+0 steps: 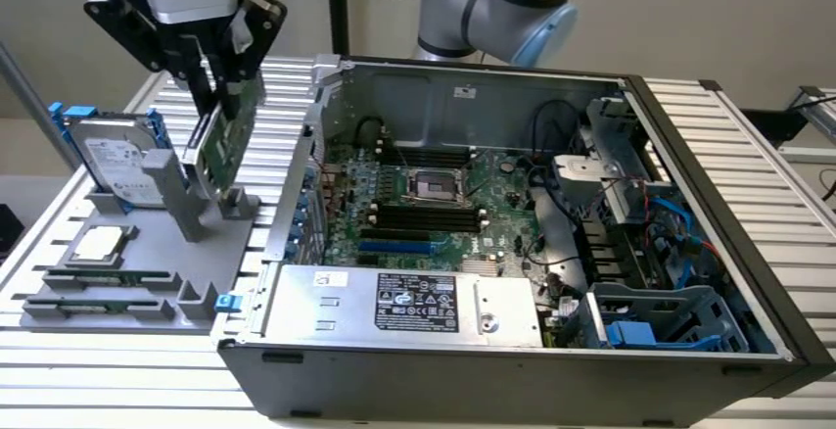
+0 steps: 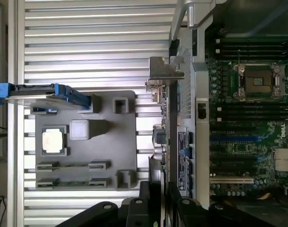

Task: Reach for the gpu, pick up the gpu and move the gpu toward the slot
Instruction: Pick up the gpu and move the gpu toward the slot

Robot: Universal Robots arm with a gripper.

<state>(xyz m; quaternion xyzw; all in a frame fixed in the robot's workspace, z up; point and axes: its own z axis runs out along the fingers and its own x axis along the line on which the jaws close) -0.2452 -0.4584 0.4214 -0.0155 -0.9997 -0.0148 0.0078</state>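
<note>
The black two-fingered gripper (image 1: 215, 91) on the grey Universal Robots arm is closed on the top edge of the gpu (image 1: 225, 140), a thin flat green circuit-board card with a silver metal bracket at one end. The card hangs on edge, lifted clear of the grey moulded plastic fixture tray (image 1: 131, 262), and sits between that tray and the outer wall of the open black desktop computer case (image 1: 523, 390). In the wrist view the card (image 2: 164, 127) appears edge-on, its bracket at the far end, running alongside the case wall with the finger pads (image 2: 145, 198) pressed on either face.

The work surface is a table of ribbed silver aluminium slats (image 1: 770, 165), running under both tray and case. On the tray stand a silver hard drive with blue side rails (image 1: 112, 160), upright in its holder, a square silver processor chip (image 1: 102, 243) lying flat in a recess, and two narrow green memory sticks (image 1: 98, 292) seated lengthwise in slots at the near edge.

Inside the case a green motherboard (image 1: 432, 209) lies exposed, with a bare processor socket (image 1: 434, 186), black memory slots and a blue expansion slot (image 1: 398, 250). A silver power supply with a black label (image 1: 411, 302) occupies the near corner.

Behind the table is a plain beige wall (image 1: 706, 8); a black cable leads off from the wrist.
</note>
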